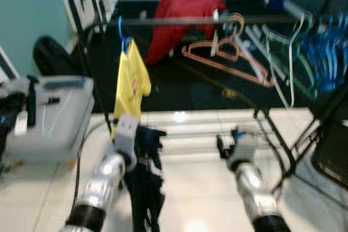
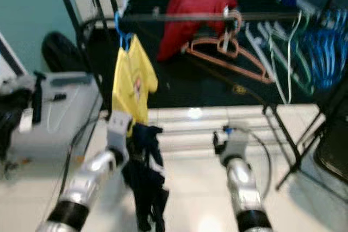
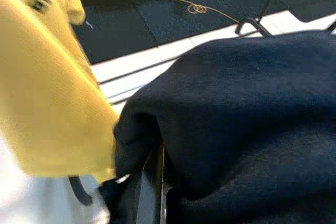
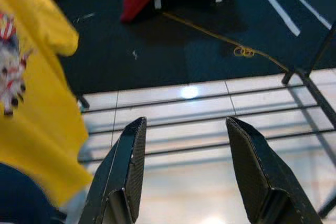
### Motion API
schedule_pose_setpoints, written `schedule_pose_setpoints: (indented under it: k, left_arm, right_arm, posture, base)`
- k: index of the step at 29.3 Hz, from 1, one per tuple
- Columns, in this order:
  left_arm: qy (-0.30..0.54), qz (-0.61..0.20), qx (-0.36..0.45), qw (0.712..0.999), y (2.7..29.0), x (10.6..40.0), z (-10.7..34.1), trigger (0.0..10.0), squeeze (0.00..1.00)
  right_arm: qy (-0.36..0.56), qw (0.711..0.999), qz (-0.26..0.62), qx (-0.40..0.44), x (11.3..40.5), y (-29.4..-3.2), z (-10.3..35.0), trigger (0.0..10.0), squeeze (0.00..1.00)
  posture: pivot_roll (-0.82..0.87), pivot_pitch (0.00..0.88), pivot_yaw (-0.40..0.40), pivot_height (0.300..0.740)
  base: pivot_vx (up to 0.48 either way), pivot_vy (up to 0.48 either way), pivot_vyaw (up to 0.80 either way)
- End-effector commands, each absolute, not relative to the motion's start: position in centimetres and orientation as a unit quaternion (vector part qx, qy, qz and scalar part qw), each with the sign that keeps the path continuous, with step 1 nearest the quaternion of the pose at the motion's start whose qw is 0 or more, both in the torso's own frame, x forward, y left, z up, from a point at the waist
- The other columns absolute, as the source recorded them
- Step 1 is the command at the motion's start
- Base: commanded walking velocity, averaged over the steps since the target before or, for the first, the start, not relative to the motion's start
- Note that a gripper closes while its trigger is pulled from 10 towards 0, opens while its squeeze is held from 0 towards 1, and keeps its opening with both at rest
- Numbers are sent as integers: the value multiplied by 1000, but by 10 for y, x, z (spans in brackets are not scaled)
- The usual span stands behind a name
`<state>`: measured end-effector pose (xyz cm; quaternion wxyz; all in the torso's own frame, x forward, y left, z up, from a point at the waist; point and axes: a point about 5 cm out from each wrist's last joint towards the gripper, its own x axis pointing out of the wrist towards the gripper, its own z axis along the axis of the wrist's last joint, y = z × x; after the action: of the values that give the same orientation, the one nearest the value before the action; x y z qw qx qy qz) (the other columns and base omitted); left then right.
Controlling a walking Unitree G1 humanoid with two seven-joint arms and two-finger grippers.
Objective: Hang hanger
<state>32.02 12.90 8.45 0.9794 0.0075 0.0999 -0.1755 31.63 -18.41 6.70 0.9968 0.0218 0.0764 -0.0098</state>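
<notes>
Pale glossy floor tiles (image 1: 196,199) underfoot give way at twelve o'clock to a dark mat (image 1: 179,88). A teal wall (image 1: 27,9) stands at ten o'clock, a grey case (image 1: 51,118) at nine.

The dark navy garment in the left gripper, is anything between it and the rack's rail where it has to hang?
The yellow shirt hangs from the rail directly above the navy garment held by the left gripper. The rail beside it, toward the orange hanger, looks free.

No legible text anywhere — dark marks on the yellow shirt (image 3: 42,72) too blurred to read; printed emblem, no words.
</notes>
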Motion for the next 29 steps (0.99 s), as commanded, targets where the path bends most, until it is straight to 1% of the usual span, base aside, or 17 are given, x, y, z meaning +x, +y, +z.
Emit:
schedule_pose_setpoints:
  k: [1, 3, 8, 12, 15, 22, 23, 25, 29]
  left_arm:
    - [95, -167, 12, 981, 136, 320, 86, 10000, 0]
    - [95, -164, 10, 982, 136, 320, 86, 10000, 0]
    - [95, -140, -1, 986, 143, 320, 84, 10000, 0]
    - [95, -136, -5, 986, 145, 320, 84, 10000, 0]
    - [102, -125, 7, 987, 149, 320, 83, 10000, 0]
    - [108, -121, 10, 987, 148, 320, 81, 10000, 0]
    - [109, -120, 10, 987, 148, 320, 81, 10000, 0]
    - [109, -120, 10, 987, 148, 321, 81, 10000, 0]
    - [109, -120, 10, 987, 147, 321, 82, 10000, 0]
  right_arm:
    - [84, 996, 6, 32, 315, -172, 63, 10000, 0]
    - [84, 996, 8, 32, 316, -171, 63, 10000, 0]
    - [85, 996, 15, 33, 317, -169, 64, 10000, 0]
    - [85, 996, 15, 33, 317, -169, 64, 10000, 0]
    - [87, 996, 20, 31, 318, -169, 64, 10000, 0]
    - [87, 996, 21, 29, 317, -167, 63, 10000, 0]
    - [89, 996, 24, 10, 317, -167, 63, 10000, 0]
    - [93, 995, 29, -1, 317, -167, 63, 10000, 0]
    - [98, 995, 33, -7, 316, -166, 61, 10000, 0]
  posture:
    - [-71, 89, -2, 740]
    - [-70, 91, -1, 740]
    - [-69, 93, 0, 740]
    - [-69, 93, 0, 740]
    - [-68, 101, -1, 740]
    - [-69, 102, 0, 740]
    - [-68, 100, 1, 740]
    - [-68, 100, 1, 740]
    - [-68, 100, 2, 740]
  base:
    - [394, 0, 0]
    - [375, 0, 0]
    - [0, 0, 0]
    - [0, 0, 0]
    - [0, 0, 0]
    - [0, -336, 0]
    - [0, -424, 0]
    - [0, -424, 0]
    - [0, -435, 627]
